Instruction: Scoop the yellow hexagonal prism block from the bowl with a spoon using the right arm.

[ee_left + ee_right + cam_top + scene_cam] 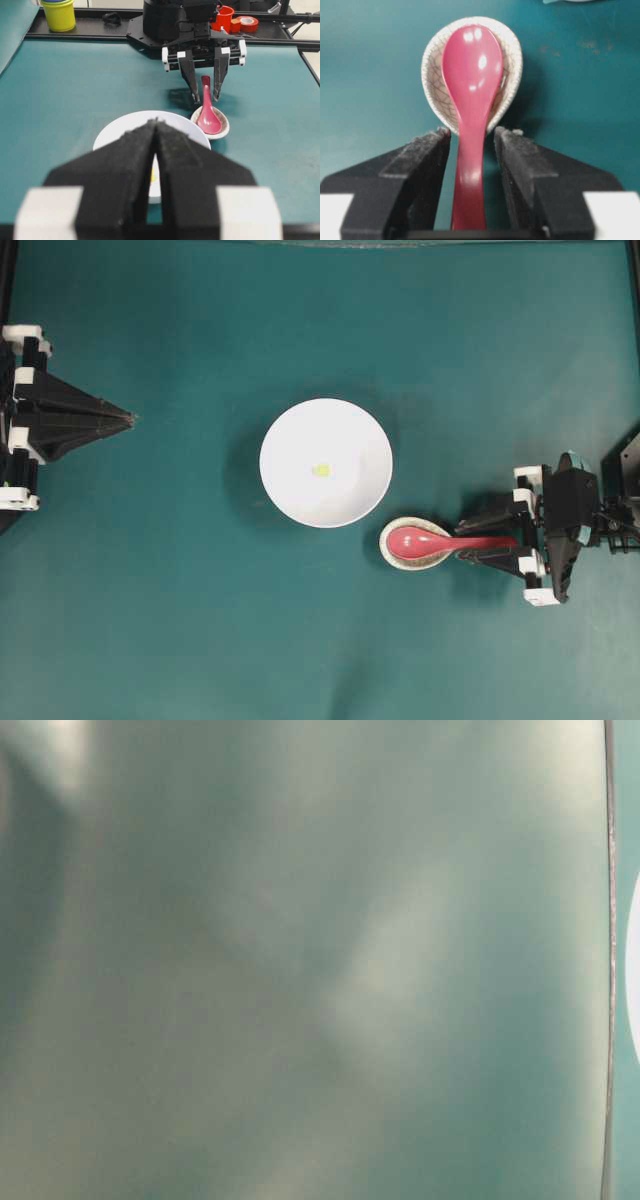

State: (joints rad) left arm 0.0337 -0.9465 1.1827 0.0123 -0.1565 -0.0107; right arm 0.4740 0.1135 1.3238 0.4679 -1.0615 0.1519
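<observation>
A: Right jaws [472, 150] — where's the spoon [470, 100] relative to them?

B: Handle runs straight between them, long axis lined up with the jaws' reach, head pointing away from the wrist. Jaws spread, a gap on each side of the handle, not pinching yet by the look of it.

A: Head sitting in what?

B: Small crackle-glazed oval dish [432, 80], just past the jaw tips. Dish rim sits close to the tips, so closing too far forward could nudge it, I'd guess.

A: Block?

B: Yellow hexagonal prism block [321, 470] lies near the middle of the white bowl [290, 440]. Bowl is beyond the dish, further out from the right jaws and off to one side; bowl and dish nearly touch.

A: Left side?

B: Left jaws [156, 150] pressed together, parked well back, aimed at the bowl from the opposite side. Right arm is far nearer the spoon.

A: Anything in the way?

B: Green surface [150, 620] around it is bare. Table-level view is just blur, no help. Stacked cups and tape sit behind the right arm's base, well out of it.
</observation>
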